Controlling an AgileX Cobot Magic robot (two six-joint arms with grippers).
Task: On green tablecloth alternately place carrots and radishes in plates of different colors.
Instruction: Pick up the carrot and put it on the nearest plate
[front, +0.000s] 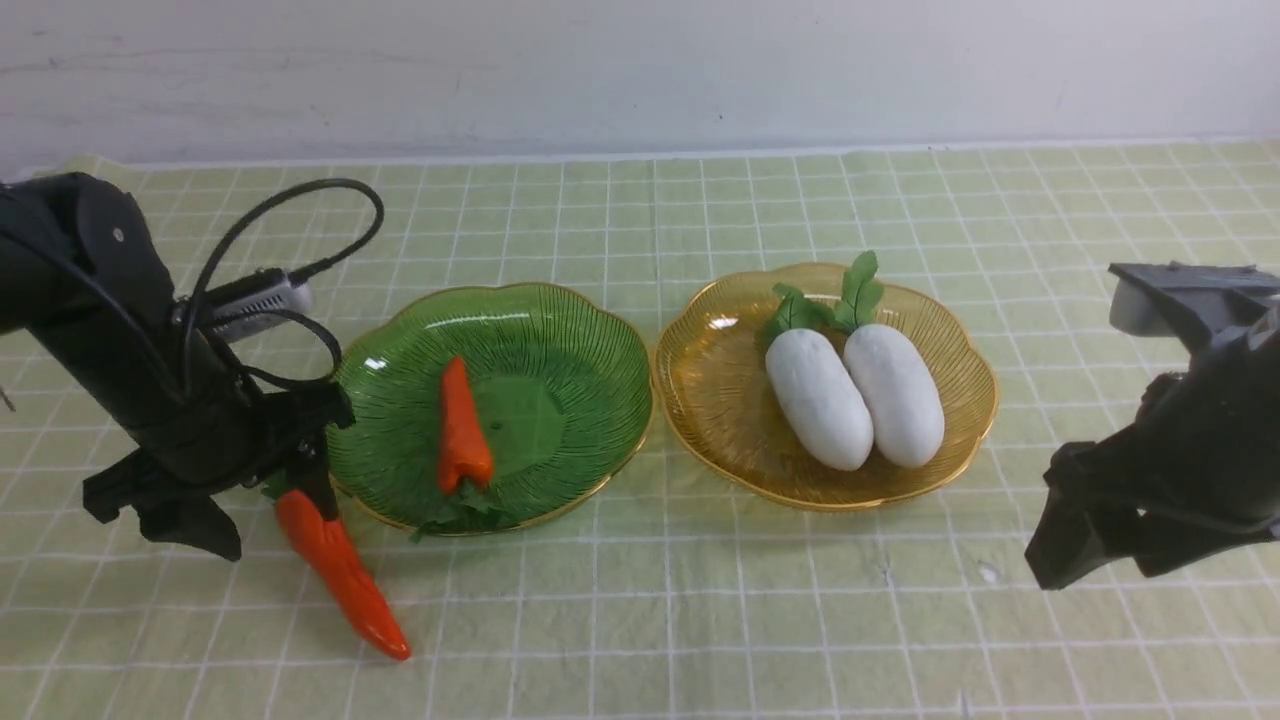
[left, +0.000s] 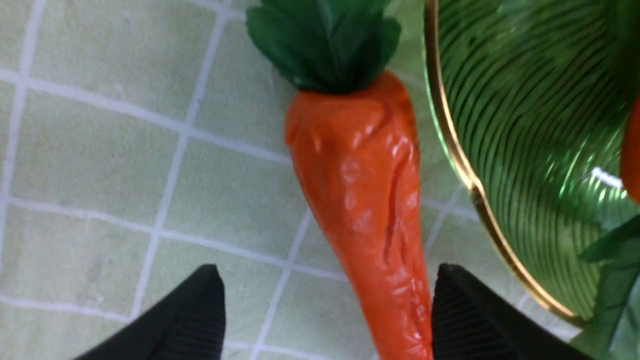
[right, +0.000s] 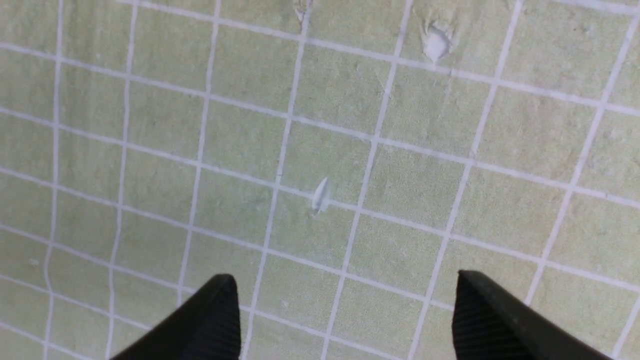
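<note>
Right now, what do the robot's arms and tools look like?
Both arms are chunky and black. The left arm has a black cable looping off a small silver box. The right arm has a grey block on top. The left tool and right tool each have two black pointed fingers with tiny ridges inside.
</note>
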